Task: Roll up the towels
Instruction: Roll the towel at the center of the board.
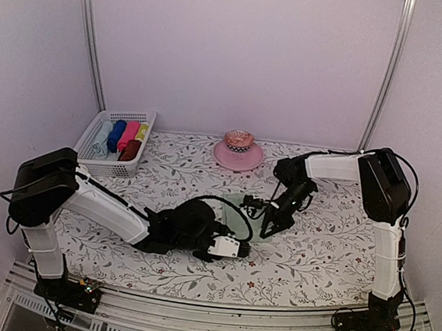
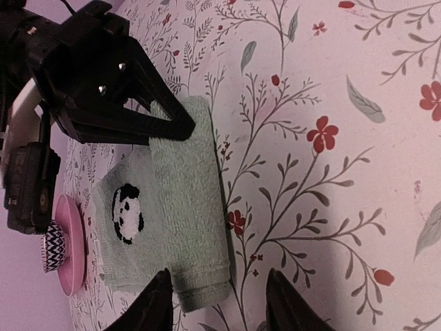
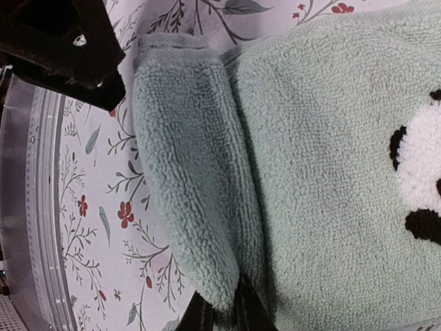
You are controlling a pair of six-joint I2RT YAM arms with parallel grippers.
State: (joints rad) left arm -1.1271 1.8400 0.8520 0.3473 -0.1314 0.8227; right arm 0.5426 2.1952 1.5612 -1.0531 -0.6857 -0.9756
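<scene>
Near the middle of the floral worktop (image 1: 314, 260) lies the pale green towel (image 2: 186, 207). It is flat, with its black-and-white round motif (image 2: 127, 214) facing up and one long edge turned over into a thick, loose roll (image 3: 186, 172). The right pincer (image 2: 187, 129) is pressed together on the far end of that roll, pinching the terry. The left pincer (image 2: 217, 276) stands spread at the near end, one finger on either side of the roll, and does not appear to be gripping it.

The towel looks light, deep-piled and quite limp. With no stiffness of its own, the roll will probably sag or loosen in the middle if only one end is driven. It is neither slippery nor fragile: the pile should cling to itself, which helps the turns stay put. It may also drag on the printed cover beneath (whether that cover is fastened down I cannot tell).

The sensible places to take hold are the two ends of the roll, pinching through its outer turn and low to the worktop. Both ends need to travel level towards the motif side, or the roll is likely to come out as a cone.

At the back left a white basket (image 1: 128, 113) holds several rolled cloths, among them a dark red-brown towel (image 1: 131, 150) that appears already rolled. A pink plate (image 1: 223, 158) carrying a small bowl (image 1: 239, 140) stands behind the green towel, well apart from it.
</scene>
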